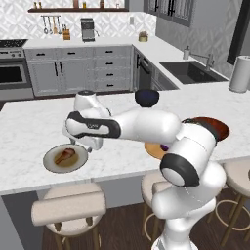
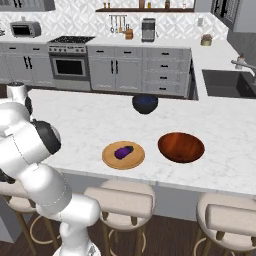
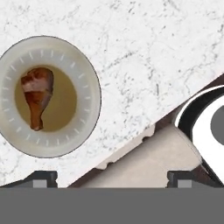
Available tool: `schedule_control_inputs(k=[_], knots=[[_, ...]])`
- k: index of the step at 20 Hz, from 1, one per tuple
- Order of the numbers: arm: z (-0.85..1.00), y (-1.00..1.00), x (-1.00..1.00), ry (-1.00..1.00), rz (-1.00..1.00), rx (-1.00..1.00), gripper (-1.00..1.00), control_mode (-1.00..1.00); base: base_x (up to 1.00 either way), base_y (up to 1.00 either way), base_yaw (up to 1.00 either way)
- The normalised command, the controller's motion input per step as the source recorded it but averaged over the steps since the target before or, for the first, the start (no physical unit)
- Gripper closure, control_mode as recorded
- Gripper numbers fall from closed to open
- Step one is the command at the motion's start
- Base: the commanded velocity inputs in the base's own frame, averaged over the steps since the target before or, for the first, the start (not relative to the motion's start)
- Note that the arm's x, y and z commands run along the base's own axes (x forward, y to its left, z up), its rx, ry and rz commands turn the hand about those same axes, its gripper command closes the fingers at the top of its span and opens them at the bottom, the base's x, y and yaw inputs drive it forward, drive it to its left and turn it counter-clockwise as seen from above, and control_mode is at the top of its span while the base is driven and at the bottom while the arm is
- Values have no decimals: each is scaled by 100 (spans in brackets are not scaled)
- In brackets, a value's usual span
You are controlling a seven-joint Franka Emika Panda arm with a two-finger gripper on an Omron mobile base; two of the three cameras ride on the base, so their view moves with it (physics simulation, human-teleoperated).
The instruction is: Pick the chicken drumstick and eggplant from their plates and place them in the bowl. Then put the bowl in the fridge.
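Drumstick (image 3: pixel 37 96) and claw share the left end of a white marble island counter (image 1: pixel 29 127) in this kitchen scene. The claw (image 3: pixel 112 178) hangs above the counter's near edge with its jaws spread wide and nothing between them; in the hand view its two dark fingertips (image 3: pixel 41 177) stand far apart at the bottom. The chicken drumstick lies on a pale grey plate (image 3: pixel 85 78) with a brownish centre, up and to the left of the claw in that view, not touched by it. In the left base view the same plate (image 1: pixel 51 163) sits just beside and below the white hand. Well off to the claw's right along the counter, the purple eggplant (image 2: pixel 123 151) rests on the orange-tan wooden plate (image 2: pixel 111 159), and just beyond that stands the red-orange bowl (image 2: pixel 181 147), holding nothing. A dark navy bowl (image 2: pixel 145 104) sits farther back on the counter. Padded stools (image 1: pixel 68 207) line the near side below the claw.
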Motion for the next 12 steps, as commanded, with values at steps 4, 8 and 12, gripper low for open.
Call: schedule_control_inputs(k=[4, 8, 12], knots=[[-34, 1, 33, 1, -4, 0, -100, -100, 0, 0, 0], [-29, 21, 45, 0, 0, 0, -100, -100, 0, 0, 0], [-36, 41, 36, 0, 0, 0, -100, -100, 0, 0, 0]])
